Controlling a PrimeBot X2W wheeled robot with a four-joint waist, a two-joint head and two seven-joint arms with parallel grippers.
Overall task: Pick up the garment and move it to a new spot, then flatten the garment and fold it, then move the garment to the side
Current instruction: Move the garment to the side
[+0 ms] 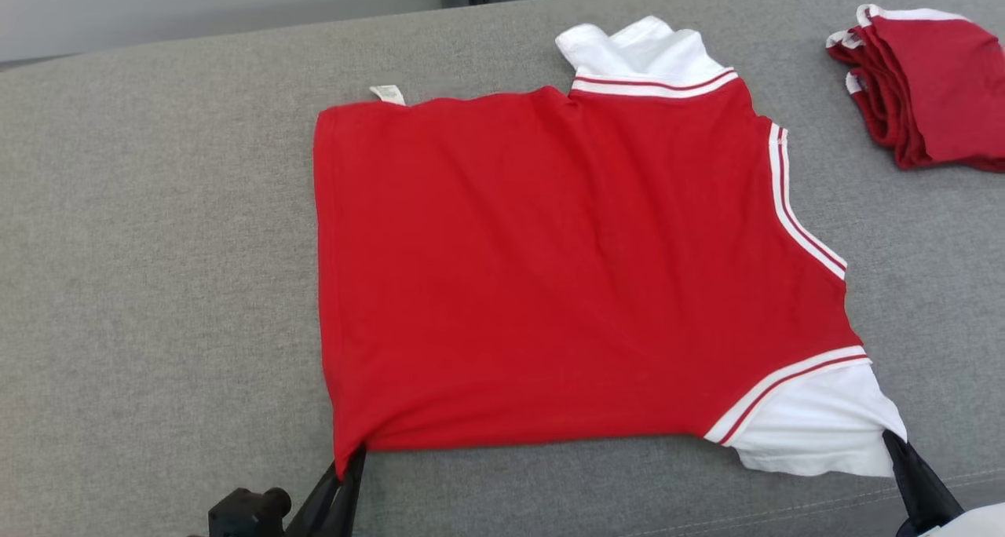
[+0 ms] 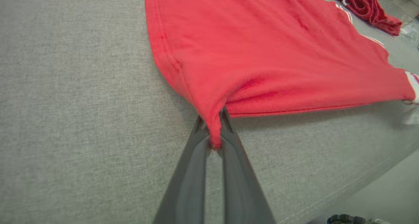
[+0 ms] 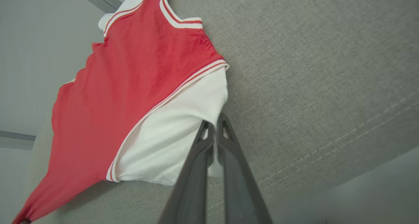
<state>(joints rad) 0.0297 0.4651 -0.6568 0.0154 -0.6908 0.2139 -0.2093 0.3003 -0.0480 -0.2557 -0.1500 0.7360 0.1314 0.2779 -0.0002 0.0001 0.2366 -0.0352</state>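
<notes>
The garment (image 1: 550, 262), a red shirt with white sleeves and red-and-white striped trim, lies spread on the grey cushion. At the lower left my left gripper (image 1: 352, 452) is shut on its red hem corner; the left wrist view shows that corner (image 2: 214, 132) pinched between the two dark fingers (image 2: 229, 142). At the lower right my right gripper (image 1: 891, 436) is shut on the tip of the near white sleeve (image 1: 824, 427); in the right wrist view the sleeve (image 3: 176, 132) meets the closed fingertips (image 3: 224, 127). The far sleeve (image 1: 640, 50) points away from me.
A folded stack of similar red-and-white garments (image 1: 926, 82) sits at the far right of the grey cushion (image 1: 157, 246). The cushion's front seam and edge (image 1: 785, 513) run close behind my grippers. Bare grey fabric stretches to the left of the shirt.
</notes>
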